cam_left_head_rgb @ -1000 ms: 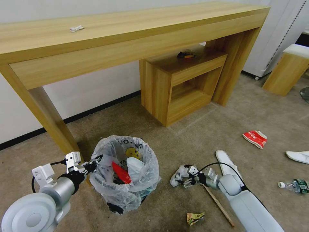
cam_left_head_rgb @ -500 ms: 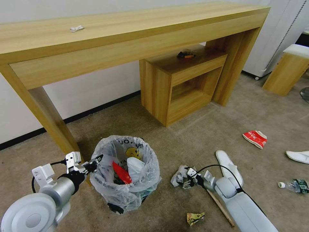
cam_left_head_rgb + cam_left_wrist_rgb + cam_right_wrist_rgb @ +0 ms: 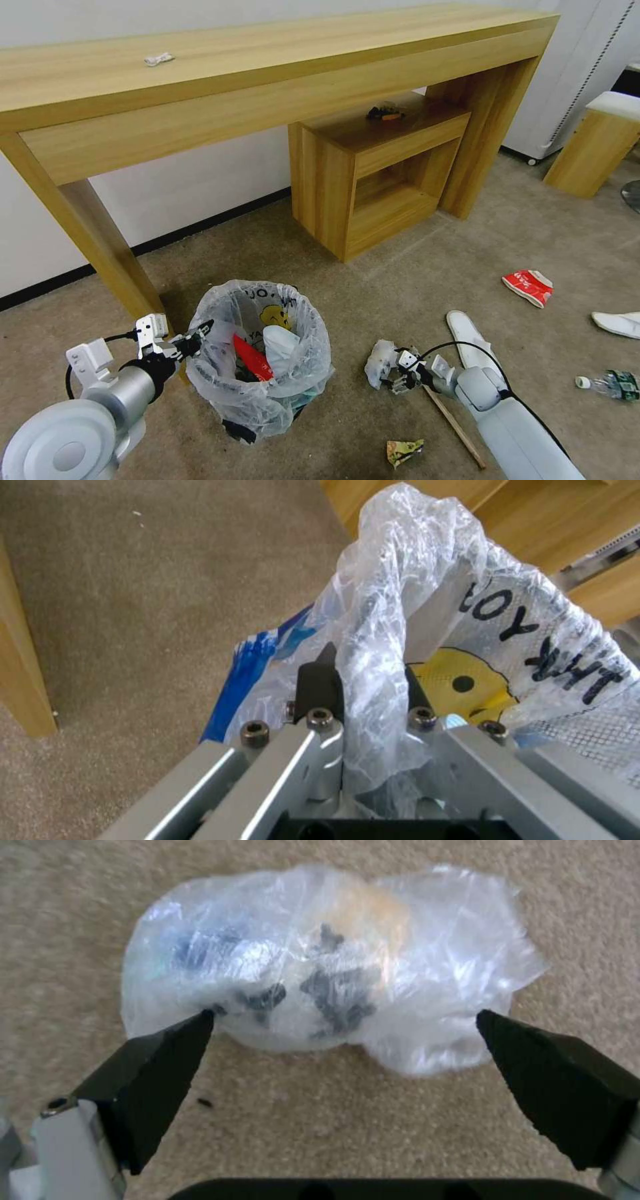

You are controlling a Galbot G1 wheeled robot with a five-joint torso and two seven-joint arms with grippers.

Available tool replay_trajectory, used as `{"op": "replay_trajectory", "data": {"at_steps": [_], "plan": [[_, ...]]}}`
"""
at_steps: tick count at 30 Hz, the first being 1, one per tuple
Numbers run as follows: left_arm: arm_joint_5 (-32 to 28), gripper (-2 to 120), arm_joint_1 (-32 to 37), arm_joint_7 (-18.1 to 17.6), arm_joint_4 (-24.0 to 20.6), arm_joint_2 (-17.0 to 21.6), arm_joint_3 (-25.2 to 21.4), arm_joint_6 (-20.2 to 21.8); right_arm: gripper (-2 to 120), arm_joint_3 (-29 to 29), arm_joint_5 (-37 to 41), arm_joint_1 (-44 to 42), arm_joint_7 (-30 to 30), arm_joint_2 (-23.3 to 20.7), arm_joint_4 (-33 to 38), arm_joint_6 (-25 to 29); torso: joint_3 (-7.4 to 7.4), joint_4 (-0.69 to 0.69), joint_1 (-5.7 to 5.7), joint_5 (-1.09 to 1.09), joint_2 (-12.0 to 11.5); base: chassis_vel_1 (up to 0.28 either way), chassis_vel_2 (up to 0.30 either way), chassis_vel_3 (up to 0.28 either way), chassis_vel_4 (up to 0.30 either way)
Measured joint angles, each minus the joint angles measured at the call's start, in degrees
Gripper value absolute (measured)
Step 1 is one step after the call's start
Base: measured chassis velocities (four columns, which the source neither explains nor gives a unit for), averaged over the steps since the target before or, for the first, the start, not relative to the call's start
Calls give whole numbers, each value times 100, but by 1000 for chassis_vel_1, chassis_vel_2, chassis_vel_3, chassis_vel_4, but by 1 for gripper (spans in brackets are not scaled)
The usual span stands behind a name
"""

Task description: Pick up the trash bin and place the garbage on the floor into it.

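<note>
The trash bin, lined with a crinkly white bag bearing a yellow figure, stands on the beige floor with red and white litter inside. My left gripper is shut on the bag-covered rim. My right gripper is open low over the carpet, its fingers either side of a crumpled clear plastic bag. Other garbage lies around: a red wrapper, white slippers, a bottle, a wooden stick and a small green wad.
A long wooden desk spans the back, its leg close beside my left gripper. A low wooden cabinet stands under it. A wooden stool sits at the right.
My right gripper has shifted slightly to the right and back, so the crumpled plastic bag now shows just ahead of its fingers. The left gripper and the bin have not moved.
</note>
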Motion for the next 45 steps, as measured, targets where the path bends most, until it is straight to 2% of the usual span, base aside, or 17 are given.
{"op": "replay_trajectory", "data": {"at_steps": [14, 23, 30, 36, 45], "plan": [[-3, 3, -7, 8, 20, 17, 0, 0, 100, -94, 200, 134, 395, 88, -93, -119, 0, 0, 0, 0, 0, 0, 0, 0, 0], [-5, 3, -24, 12, 44, 26, 4, 0, 100, -77, 277, 126, 235, -28, 11, 41, 0, 0, 0, 0, 0, 0, 0, 0, 0], [-2, 3, -52, 14, 76, 12, 45, 1, 100, 4, -315, 223, 168, -105, -7, 348, 0, 0, 0, 0, 0, 0, 0, 0, 0], [8, 3, -34, 16, 78, 6, 29, 0, 100, 5, -918, 524, 23, -35, -330, 652, 0, 1, 0, 0, 0, 0, 0, 0, 0], [13, 3, -31, 21, 73, -6, 8, -2, 100, -93, -1100, 754, -185, 102, -508, 867, 0, 0, 0, -1, 0, 0, 0, 0, 0]]}}
